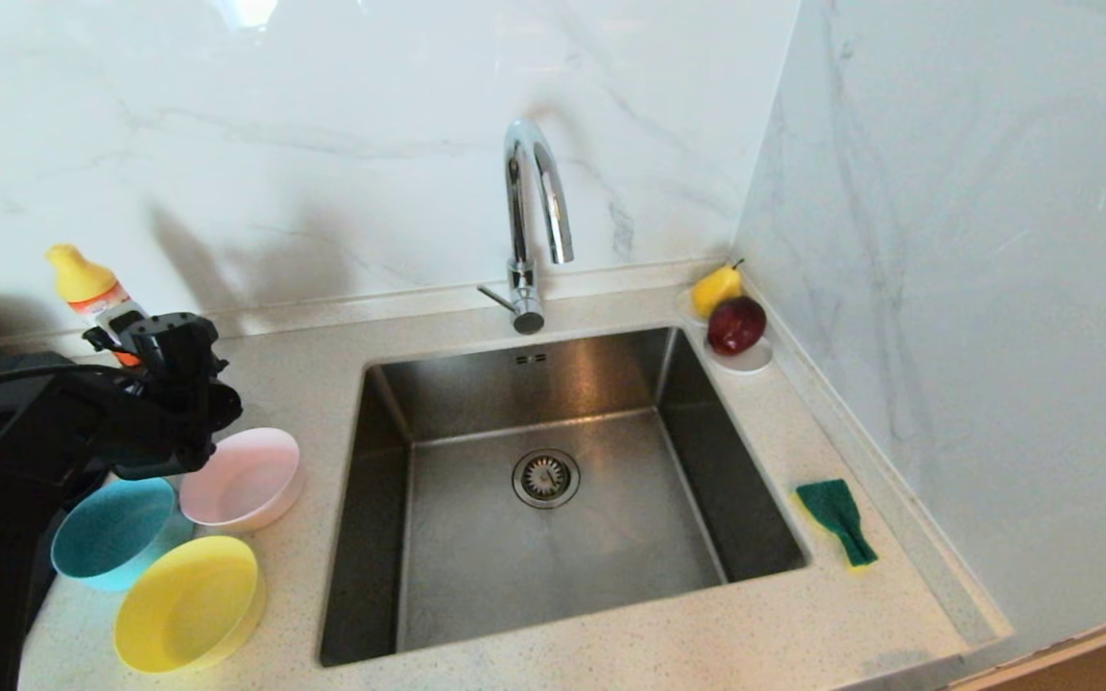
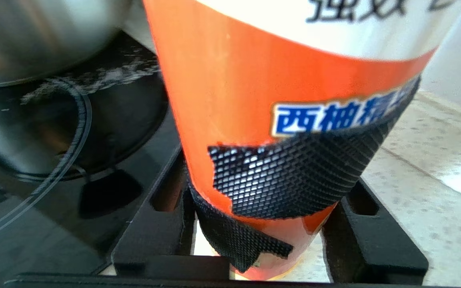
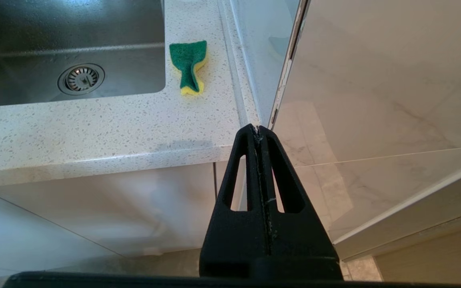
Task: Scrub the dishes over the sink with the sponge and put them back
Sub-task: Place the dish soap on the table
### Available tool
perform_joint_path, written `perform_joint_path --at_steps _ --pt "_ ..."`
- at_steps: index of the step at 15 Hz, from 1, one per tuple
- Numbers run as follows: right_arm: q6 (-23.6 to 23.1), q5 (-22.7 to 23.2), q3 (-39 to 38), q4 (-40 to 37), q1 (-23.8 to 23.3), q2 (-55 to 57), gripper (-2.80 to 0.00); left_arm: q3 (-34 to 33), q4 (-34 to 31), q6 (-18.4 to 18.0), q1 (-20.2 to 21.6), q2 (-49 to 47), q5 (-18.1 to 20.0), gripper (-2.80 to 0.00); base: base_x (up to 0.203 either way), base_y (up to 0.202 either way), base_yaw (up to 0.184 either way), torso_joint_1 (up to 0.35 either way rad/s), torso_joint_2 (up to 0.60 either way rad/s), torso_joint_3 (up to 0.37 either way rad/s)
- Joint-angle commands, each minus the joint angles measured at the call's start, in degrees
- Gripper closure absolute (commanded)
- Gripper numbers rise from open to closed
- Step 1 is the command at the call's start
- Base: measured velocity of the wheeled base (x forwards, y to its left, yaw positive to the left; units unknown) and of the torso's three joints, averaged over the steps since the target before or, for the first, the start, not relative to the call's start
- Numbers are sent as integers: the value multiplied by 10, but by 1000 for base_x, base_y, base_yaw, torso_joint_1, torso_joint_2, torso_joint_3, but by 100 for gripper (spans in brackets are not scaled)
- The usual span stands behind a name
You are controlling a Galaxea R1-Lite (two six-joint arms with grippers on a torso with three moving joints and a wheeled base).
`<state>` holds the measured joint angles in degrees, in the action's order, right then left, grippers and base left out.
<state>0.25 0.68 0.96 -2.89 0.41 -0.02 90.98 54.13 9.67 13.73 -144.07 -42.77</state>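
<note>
While the left gripper [image 2: 262, 240] clamps the orange bottle [image 2: 278, 100] at far left, the right gripper [image 3: 259, 132] hangs shut and empty. Near right of the sink [image 1: 553, 537], the sponge [image 1: 836, 518] looks light and squashy; pinch its crumpled middle.

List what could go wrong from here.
The left gripper grips the detergent bottle low, near its base; the bottle may tip against the steel pot. The left arm hangs close over the pink bowl and could knock it. The sponge lies across the sink, nearer the parked right gripper.
</note>
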Motion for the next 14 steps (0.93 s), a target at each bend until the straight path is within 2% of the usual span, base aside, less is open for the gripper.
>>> perform_joint_path --at_steps 1,7,9,14 --pt "0 0 0 0 0 -1 0 1 -3 -3 0 1 -9 -280 0 0 0 0 0 0" --pt "0 0 0 0 0 -1 0 -28 -10 3 0 95 -9 -280 0 0 0 0 0 0" --pt "0 0 0 0 0 -1 0 -64 -27 9 0 146 -5 -280 0 0 0 0 0 0" --pt "0 0 0 0 0 -1 0 -170 -69 20 -11 343 5 -280 0 0 0 0 0 0"
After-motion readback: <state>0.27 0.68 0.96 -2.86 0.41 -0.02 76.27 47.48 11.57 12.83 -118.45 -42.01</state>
